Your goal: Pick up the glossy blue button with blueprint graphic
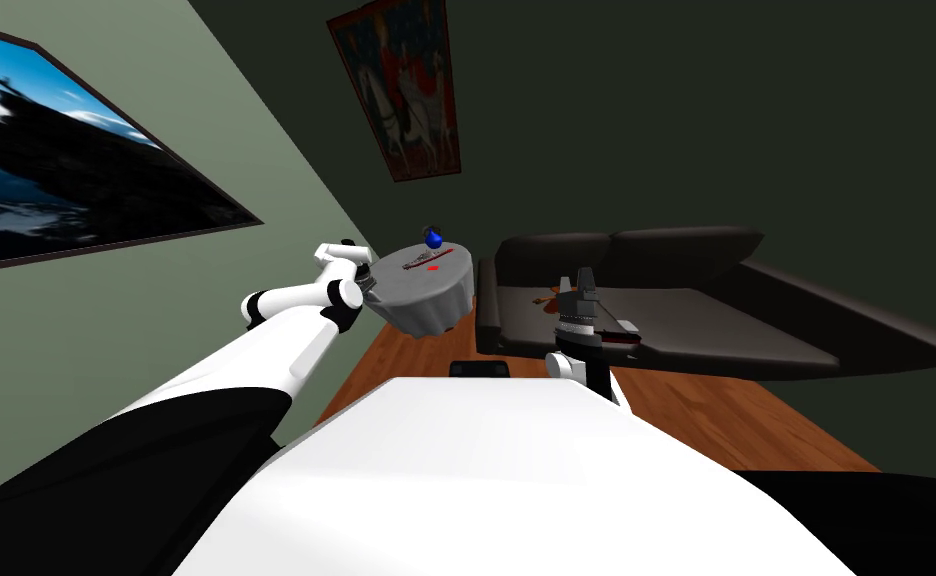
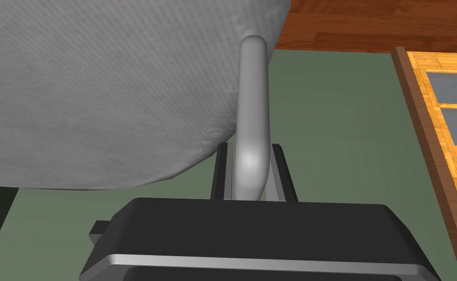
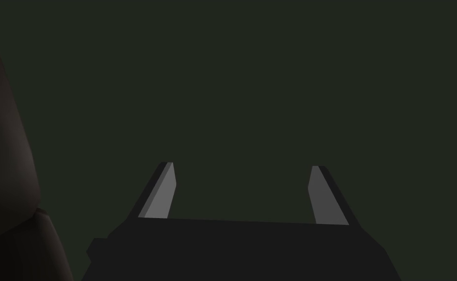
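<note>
The glossy blue button (image 1: 434, 239) lies across the grey-draped round desk (image 1: 438, 302), beyond the left hand (image 1: 368, 288) clamped on a pale grey rounded bar (image 2: 253, 97).

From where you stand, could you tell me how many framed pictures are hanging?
2: a wide landscape on the green wall at my left, and a tall painting on the dark wall ahead. Others may be hidden.

Flat, even light is brightening the green wall (image 1: 106, 330) and table (image 2: 100, 88), while the far wall (image 1: 706, 120) and sofa (image 1: 656, 310) are sitting dim, and the wide lens is splaying the room's edges.
</note>
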You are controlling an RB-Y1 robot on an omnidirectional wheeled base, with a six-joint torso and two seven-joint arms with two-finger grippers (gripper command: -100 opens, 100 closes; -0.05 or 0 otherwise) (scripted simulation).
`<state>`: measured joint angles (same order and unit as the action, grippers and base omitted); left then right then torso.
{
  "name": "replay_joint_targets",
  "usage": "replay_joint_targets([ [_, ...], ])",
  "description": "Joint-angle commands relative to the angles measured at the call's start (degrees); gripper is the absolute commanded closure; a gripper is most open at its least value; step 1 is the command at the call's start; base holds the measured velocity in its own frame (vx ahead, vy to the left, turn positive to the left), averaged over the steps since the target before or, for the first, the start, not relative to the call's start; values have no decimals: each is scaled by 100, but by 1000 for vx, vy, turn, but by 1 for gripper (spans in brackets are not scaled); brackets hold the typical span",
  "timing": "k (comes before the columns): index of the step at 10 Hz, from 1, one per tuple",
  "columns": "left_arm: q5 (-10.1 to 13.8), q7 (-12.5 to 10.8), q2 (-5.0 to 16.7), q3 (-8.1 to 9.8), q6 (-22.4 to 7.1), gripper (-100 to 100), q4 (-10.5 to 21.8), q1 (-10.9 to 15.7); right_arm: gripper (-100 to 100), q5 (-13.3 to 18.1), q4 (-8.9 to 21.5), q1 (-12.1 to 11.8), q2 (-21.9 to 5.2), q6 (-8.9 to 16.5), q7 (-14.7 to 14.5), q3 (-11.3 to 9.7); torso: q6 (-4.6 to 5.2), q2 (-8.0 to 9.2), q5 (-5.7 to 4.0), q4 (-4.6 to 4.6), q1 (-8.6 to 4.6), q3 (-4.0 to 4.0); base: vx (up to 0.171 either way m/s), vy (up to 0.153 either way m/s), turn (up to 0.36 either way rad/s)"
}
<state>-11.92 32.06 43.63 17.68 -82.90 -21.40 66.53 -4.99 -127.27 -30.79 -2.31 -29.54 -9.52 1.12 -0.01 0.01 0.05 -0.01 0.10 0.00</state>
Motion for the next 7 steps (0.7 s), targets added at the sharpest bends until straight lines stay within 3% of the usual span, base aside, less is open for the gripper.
replay_joint_targets([
  [1,0,0,0,0,0,0,0,0,0,0,0,0,0,0,0,0,0,0,0,0,0,0,0,0,0],
  [2,12,21,-8,20,-98,100,-158,-51,0,0,0,0,0,0,0,0,0,0,0,0,0,0,1,-8,-5],
  [3,-18,73,42,29,-221,100,-191,42,0,0,0,0,0,0,0,0,2,-1,-1,1,-3,0,-6,-34,-21],
  [6,-29,55,55,16,-139,100,-66,95,0,0,0,0,0,0,0,0,4,4,-5,3,-13,4,-4,-18,-2],
  [7,-26,59,52,19,-164,0,-92,87,0,0,0,0,0,0,0,0,3,3,-4,2,-8,3,0,0,0],
])
